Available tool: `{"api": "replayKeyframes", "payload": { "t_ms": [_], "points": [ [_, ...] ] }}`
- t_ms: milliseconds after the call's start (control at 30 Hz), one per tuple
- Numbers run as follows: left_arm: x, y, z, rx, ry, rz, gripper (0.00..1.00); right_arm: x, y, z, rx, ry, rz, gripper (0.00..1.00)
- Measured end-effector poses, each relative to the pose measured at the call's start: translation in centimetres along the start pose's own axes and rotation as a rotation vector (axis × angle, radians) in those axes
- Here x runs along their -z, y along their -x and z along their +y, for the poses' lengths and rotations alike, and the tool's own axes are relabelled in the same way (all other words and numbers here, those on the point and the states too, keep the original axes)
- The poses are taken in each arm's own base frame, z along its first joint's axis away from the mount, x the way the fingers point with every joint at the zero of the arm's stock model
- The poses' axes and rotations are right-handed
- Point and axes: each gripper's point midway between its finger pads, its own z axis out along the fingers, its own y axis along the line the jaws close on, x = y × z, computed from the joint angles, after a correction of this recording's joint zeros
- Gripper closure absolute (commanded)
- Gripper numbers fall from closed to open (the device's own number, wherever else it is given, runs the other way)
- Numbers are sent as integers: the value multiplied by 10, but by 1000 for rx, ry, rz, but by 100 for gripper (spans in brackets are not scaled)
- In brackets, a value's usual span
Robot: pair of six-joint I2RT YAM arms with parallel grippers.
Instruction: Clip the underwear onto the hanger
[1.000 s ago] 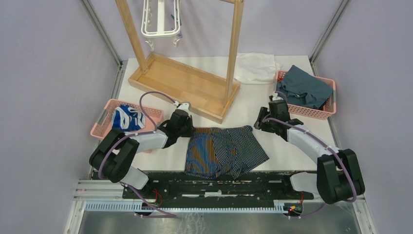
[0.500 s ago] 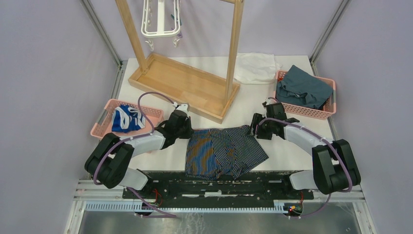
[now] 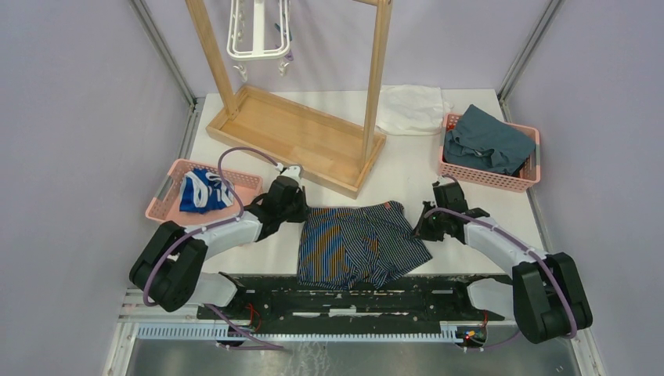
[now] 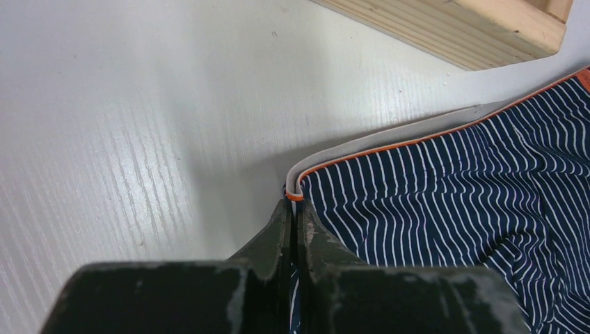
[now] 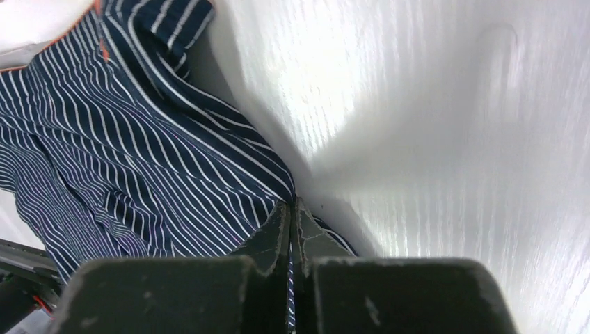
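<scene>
On the white table (image 3: pixel 407 176), close to our two arms, the underwear (image 3: pixel 360 243) lies spread out. It is soft dark blue cloth with thin white stripes. It is a bit wrinkly, and an orange line runs along its grey waistband (image 4: pixel 389 136). We see a tiny orange tag (image 5: pixel 103 50) near one edge, but it is too small to read.

Our left gripper (image 4: pixel 292 209) is pinched tight on the top left corner of the underwear, right where the orange line bends. Our right gripper (image 5: pixel 291 209) is pinched tight on the right edge of the cloth. Stripes show on both sides of its dark, scratched fingers (image 5: pixel 271 236). The table top has fine lines in it.

The hanger (image 3: pixel 258 35) is a white plastic frame with thin bars. It hangs far back, between the posts of the wooden rack (image 3: pixel 297 137). It is well apart from the underwear and both grippers. The rack is smooth pale wood with a flat tray at the bottom.
</scene>
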Motion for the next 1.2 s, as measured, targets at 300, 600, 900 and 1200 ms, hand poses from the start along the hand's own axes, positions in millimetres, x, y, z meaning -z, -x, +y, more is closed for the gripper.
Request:
{"api": "replayKeyframes", "payload": {
  "t_ms": [300, 600, 900, 1200],
  "points": [
    [2, -5, -4, -1, -22, 24, 97, 22, -18, -7, -70, -20, 3, 100],
    [5, -12, -5, -2, -35, 56, 97, 52, -40, -10, -121, -10, 8, 56],
    [6, -17, -6, -2, -45, 79, 97, 74, 5, 7, -80, -41, -83, 33],
    [6, -17, -6, -2, -46, 81, 97, 15, 55, 37, 40, -11, 14, 30]
  ]
}}
